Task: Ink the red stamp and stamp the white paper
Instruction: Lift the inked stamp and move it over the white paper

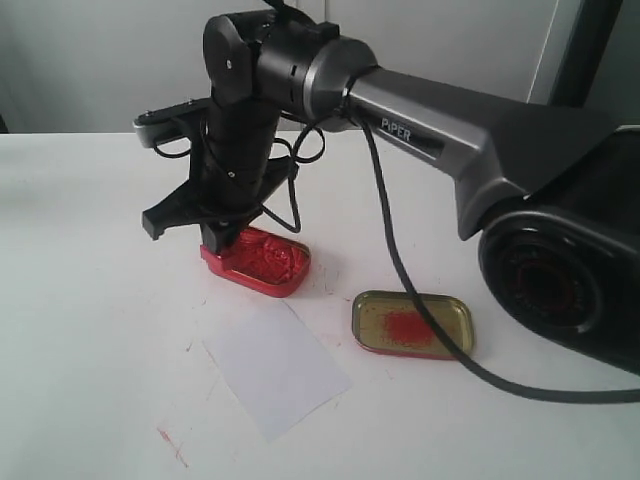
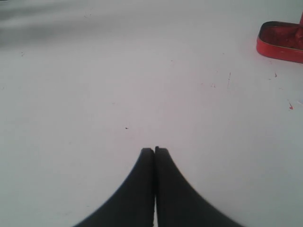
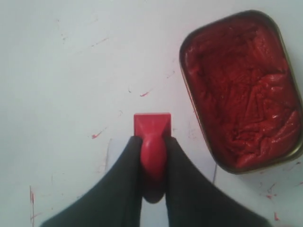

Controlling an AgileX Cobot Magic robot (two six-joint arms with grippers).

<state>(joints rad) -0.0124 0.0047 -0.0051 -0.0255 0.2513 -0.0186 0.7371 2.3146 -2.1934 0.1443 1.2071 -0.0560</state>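
Here, red stamp (image 3: 151, 126) pinched between right jaws, beside red tin (image 3: 241, 90), left jaws closed, empty.

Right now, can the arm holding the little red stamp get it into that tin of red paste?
Probably yes. The right end effector grips the red stamp just beside the open red tin, with nothing between them.

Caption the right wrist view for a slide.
Right gripper clamps the red stamp beside the open tin of red paste.
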